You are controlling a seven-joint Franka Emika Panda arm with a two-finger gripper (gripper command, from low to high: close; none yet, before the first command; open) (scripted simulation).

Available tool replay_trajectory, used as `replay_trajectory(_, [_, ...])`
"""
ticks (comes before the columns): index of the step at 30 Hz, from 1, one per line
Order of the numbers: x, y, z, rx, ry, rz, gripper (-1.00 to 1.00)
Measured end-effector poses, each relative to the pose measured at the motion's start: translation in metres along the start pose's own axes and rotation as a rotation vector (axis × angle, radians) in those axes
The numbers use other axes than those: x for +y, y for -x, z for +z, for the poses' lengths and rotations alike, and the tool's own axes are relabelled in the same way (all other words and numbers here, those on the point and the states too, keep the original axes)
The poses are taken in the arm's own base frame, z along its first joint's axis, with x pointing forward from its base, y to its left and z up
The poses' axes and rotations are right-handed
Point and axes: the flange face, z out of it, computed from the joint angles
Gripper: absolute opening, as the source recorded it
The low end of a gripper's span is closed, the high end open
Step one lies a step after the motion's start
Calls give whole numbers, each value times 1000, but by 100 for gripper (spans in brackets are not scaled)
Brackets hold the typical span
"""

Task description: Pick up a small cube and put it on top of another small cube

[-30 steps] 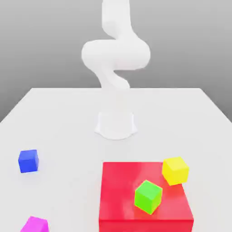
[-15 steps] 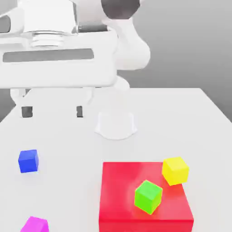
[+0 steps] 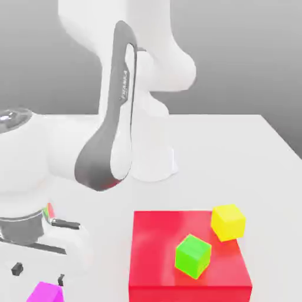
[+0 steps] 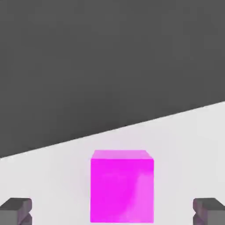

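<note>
White robot arm bent low over the surface's near left corner, gripper pointing down, wide open and empty, just above glossy pink cube, matte white surface.

On the white bench a big red block carries a green cube and, at its far corner, a yellow cube. Well apart from the block, the tool hangs spread wide just above the magenta cube
</note>
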Motion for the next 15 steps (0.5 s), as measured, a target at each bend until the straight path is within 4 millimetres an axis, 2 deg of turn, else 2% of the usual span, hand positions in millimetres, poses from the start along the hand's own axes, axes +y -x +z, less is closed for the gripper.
replay_trajectory(1, [1, 0, 15, -1, 1, 1, 0])
replay_trajectory(2, [1, 0, 26, -1, 2, 1, -100])
replay_trajectory(7, [1, 1, 26, -2, 2, 1, -100])
replay_trajectory(8, [1, 1, 31, -2, 2, 1, -100])
replay_trajectory(9, [1, 1, 26, -2, 2, 1, -100])
replay_trajectory(13, [2, 0, -23, -2, 2, 0, -100])
replay_trajectory(15, [21, -6, -43, 21, 19, -22, -100])
